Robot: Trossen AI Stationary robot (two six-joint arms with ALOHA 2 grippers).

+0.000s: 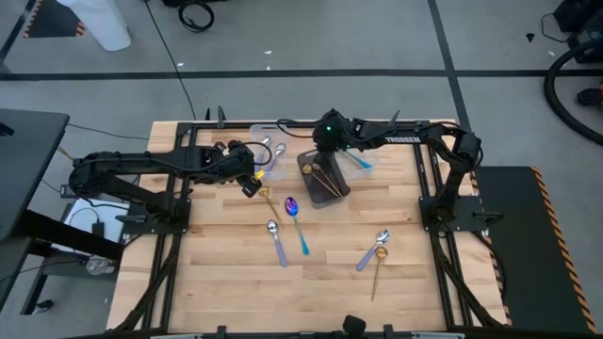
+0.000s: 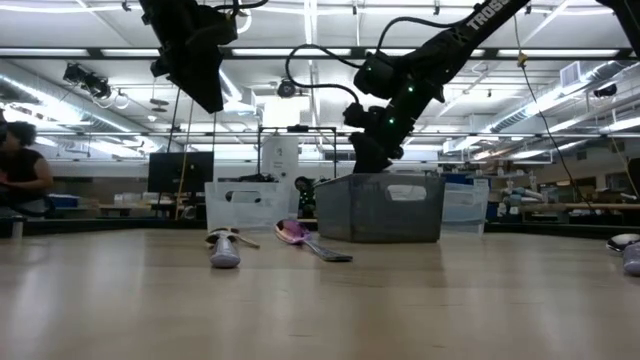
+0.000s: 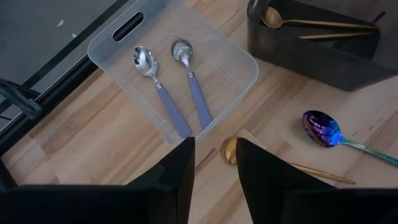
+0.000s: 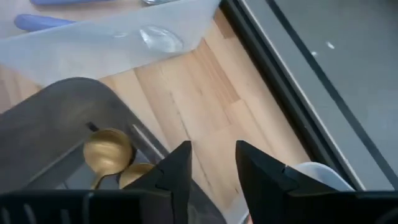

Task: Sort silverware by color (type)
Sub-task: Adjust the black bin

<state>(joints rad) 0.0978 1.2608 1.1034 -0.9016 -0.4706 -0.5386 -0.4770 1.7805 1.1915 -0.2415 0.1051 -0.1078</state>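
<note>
Right gripper over the dark plastic bin, fingers parted and empty: gold drop apparently just made.
Left gripper beside the clear tray, narrowly parted, empty, above an all-gold spoon on the wooden table. Two gold spoons inside the bin; two lavender-handled silver spoons in the clear tray beside it. Next, probably: lowering onto the loose gold spoon, pinching its thin handle.

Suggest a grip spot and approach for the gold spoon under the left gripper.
Take the gold spoon by its handle, just behind the bowl, coming straight down. It lies flat on the bare table, so only the thin straight handle fits between the fingers; set them across it. The left gripper hangs open above the bowl end, so a small shift along the handle should do.
</note>
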